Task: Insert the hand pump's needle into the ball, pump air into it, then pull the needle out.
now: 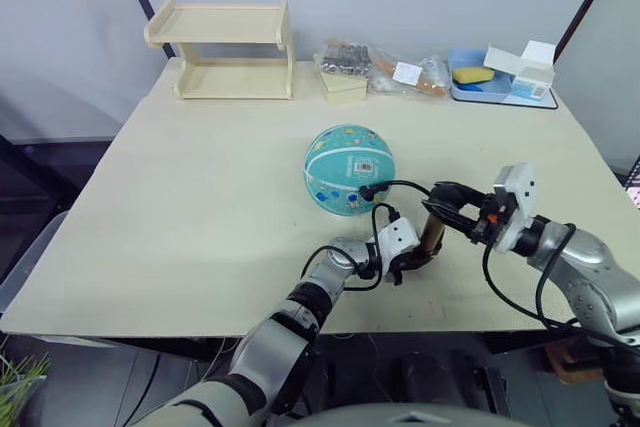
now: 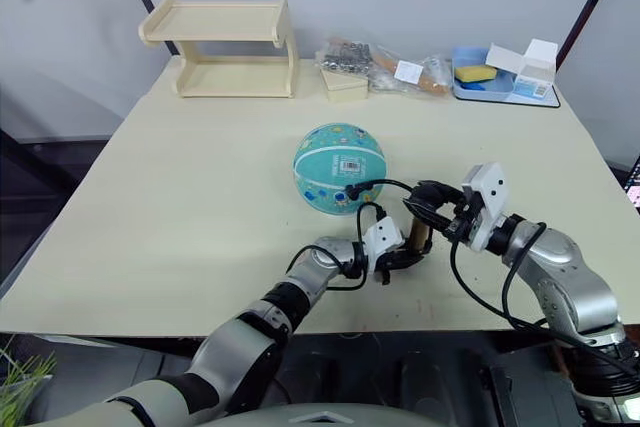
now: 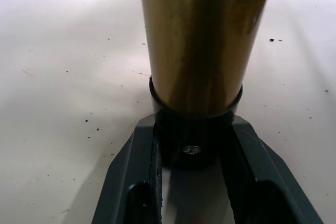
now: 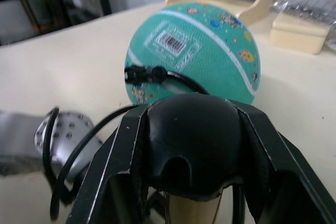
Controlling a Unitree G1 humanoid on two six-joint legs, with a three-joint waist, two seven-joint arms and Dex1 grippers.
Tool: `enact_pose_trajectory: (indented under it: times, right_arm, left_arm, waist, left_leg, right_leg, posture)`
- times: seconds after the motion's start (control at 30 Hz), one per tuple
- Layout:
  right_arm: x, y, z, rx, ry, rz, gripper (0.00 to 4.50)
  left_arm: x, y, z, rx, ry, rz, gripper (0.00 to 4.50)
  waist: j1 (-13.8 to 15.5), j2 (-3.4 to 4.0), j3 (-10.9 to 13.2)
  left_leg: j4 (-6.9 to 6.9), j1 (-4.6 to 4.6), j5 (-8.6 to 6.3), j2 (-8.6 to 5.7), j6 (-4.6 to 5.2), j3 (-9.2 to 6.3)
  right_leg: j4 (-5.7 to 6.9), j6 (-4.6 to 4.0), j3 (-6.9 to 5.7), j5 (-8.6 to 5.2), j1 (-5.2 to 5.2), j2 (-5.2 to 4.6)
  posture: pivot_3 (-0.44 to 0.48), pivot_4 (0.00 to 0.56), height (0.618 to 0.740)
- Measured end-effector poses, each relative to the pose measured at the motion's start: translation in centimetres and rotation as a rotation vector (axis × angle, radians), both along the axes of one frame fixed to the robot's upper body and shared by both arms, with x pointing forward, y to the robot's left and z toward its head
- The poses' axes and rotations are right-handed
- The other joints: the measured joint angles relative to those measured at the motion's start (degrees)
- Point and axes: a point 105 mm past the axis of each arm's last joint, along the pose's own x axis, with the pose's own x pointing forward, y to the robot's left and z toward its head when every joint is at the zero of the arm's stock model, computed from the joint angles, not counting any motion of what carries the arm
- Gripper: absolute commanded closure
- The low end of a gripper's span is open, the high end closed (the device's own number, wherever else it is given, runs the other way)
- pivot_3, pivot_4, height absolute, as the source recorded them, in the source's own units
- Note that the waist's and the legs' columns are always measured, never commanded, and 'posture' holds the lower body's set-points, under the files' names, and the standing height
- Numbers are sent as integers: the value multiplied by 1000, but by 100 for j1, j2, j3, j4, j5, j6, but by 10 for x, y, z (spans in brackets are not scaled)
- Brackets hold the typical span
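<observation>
Left wrist view: left tool (image 3: 191,145) clamps hand pump (image 3: 202,40) base (right tool (image 4: 191,145) its handle).

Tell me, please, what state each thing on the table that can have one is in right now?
ball: round, hose tip plugged into its side.
hand pump: upright on the table, held at both ends.
left gripper: shut on the pump's base.
right gripper: shut on the pump's handle.
white carton: flap open.

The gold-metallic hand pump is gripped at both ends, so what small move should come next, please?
Probably press the right gripper down on the gold-metallic hand pump: its hose already meets the teal rubber ball, and the left gripper clamps its base.
</observation>
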Motion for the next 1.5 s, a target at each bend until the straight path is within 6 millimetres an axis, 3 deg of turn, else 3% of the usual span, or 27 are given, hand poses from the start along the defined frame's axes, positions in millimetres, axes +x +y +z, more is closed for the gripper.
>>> enact_pose_trajectory:
  times: [0.13,0.2,0.23,0.4,0.47,0.57,0.7,0.77,0.97,1.23,1.37,1.5]
  right_arm:
    - [-1,-4,13,-4,35,5,2846]
    - [-2,-9,40,12,23,12,2846]
    - [-6,-12,69,39,-7,33,2846]
    - [-24,-16,121,77,-87,79,2846]
    - [-29,-19,133,93,-106,81,2846]
    - [-30,-19,134,100,-95,79,2846]
    - [-31,-18,129,112,-106,75,2846]
    - [-29,-20,117,121,-112,42,2846]
    - [-18,-14,55,145,-62,-38,2846]
    - [-11,-1,-9,70,-29,-67,2846]
    - [-10,0,-22,35,2,-74,2846]
    - [-7,0,-10,8,-20,-61,2846]
  left_arm:
    - [0,-4,4,-13,-3,-12,3459]
    - [0,-6,7,-22,-12,-20,3459]
    - [0,-7,9,-26,-17,-29,3459]
    - [-1,-9,11,-31,-21,-44,3459]
    - [-2,-9,11,-31,-22,-44,3459]
    - [-1,-9,11,-31,-23,-43,3459]
    - [-2,-9,10,-27,-24,-45,3459]
    - [-2,-8,8,-15,-24,-45,3459]
    - [-1,2,0,21,-11,-19,3459]
    - [-1,4,-5,37,4,-7,3459]
    - [-1,4,-5,34,2,-9,3459]
    - [-1,2,-3,24,-3,-13,3459]
  waist:
    - [15,22,40]
    - [16,52,87]
    - [20,57,105]
    - [65,39,140]
    - [64,34,143]
    - [61,31,145]
    - [62,26,139]
    - [55,10,121]
    - [-43,-92,39]
    - [-50,-127,-22]
    - [-43,-122,-19]
    - [-28,-110,-17]
  left_leg:
    - [3,-19,1,-23,2,0]
    - [13,-34,1,-37,7,6]
    - [16,-40,0,-39,9,5]
    - [17,-65,-3,-40,14,-5]
    - [20,-66,-6,-44,20,1]
    - [23,-66,-7,-46,22,4]
    - [22,-63,-7,-46,22,1]
    - [22,-54,-8,-47,23,2]
    - [13,5,-14,-20,22,12]
    - [10,15,-16,-8,19,11]
    - [11,12,-16,-6,18,11]
    - [11,6,-16,-11,18,11]
  right_leg:
    - [0,-21,1,13,-10,-21]
    - [0,-20,6,15,-19,-35]
    - [0,-20,5,16,-22,-38]
    - [-4,-22,-10,15,-37,-41]
    - [-5,-21,-6,16,-38,-47]
    - [-5,-20,-4,16,-38,-51]
    - [-5,-19,-8,15,-35,-49]
    - [-4,-18,-6,15,-27,-47]
    - [-4,8,8,-3,8,-24]
    - [-4,5,12,-2,11,-21]
    - [-4,-13,13,8,10,-38]
    - [-4,-18,11,12,7,-44]
  posture:
    - [0,150,740]
    - [0,150,740]
    - [0,150,740]
    - [0,150,740]
    - [0,150,740]
    - [0,150,740]
    - [0,150,740]
    - [0,150,740]
    - [0,150,740]
    - [0,150,740]
    - [0,150,740]
    - [0,150,740]
